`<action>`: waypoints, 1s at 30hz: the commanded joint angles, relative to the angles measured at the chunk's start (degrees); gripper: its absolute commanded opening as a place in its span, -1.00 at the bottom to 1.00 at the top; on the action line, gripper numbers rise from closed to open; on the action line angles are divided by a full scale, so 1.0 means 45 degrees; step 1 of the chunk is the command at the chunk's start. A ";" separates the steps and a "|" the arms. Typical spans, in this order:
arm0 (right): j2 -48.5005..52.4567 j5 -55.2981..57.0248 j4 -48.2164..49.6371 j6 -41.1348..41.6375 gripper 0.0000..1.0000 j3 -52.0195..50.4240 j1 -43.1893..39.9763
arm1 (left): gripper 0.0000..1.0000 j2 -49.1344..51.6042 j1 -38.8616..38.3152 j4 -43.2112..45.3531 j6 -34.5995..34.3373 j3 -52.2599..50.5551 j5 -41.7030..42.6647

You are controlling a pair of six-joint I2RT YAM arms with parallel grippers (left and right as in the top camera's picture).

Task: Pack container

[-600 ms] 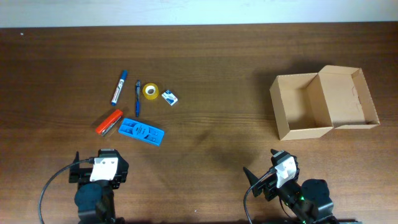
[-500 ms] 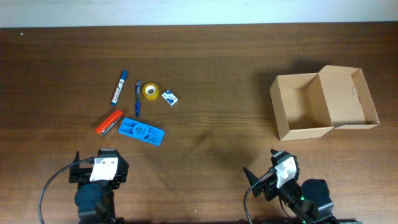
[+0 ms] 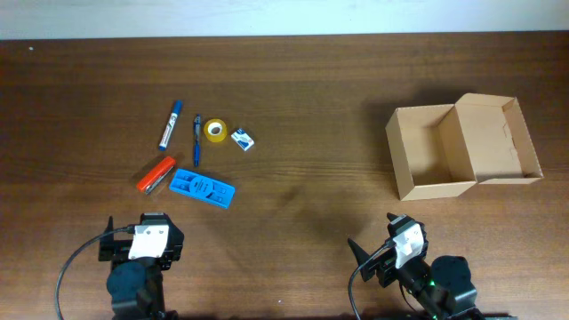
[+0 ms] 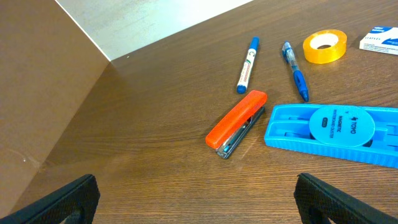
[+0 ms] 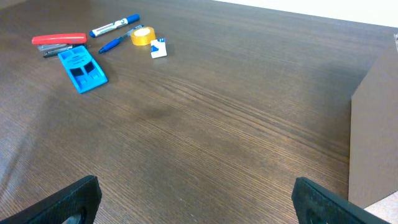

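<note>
The container (image 3: 462,147), a tan cardboard box with its flap lid open, stands empty at the right; its wall shows in the right wrist view (image 5: 376,124). The stationery lies at the left: a blue marker (image 3: 170,124), a blue pen (image 3: 196,140), a yellow tape roll (image 3: 215,130), a small white and blue box (image 3: 243,139), an orange stapler (image 3: 156,173) and a flat blue tray (image 3: 202,188). My left gripper (image 4: 196,205) is open and empty near the front edge, short of the stapler (image 4: 237,123). My right gripper (image 5: 196,202) is open and empty at the front right.
The table's back edge meets a pale wall (image 3: 284,16). Both arms' bases and cables sit at the front edge (image 3: 133,267). Bare wood lies between the stationery and the box.
</note>
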 commanded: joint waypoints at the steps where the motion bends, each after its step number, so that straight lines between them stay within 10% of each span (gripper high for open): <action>1: -0.0155 -0.0165 0.0049 0.0010 0.98 -0.0107 -0.0068 | 1.00 -0.0078 -0.0063 0.0053 0.0107 -0.0044 0.0000; 14: -0.0155 -0.0151 0.0102 0.0257 0.98 -0.0107 -0.0068 | 1.00 -0.0078 -0.0063 0.0053 0.0107 -0.0044 0.0000; 20: -0.0155 0.3381 0.0087 0.8597 0.98 -0.0112 -0.0068 | 1.00 -0.0078 -0.0063 0.0053 0.0107 -0.0044 0.0000; 30: -0.0005 0.3444 0.0631 0.8806 0.98 -0.0087 -0.0073 | 1.00 -0.0078 -0.0063 0.0053 0.0107 -0.0044 0.0000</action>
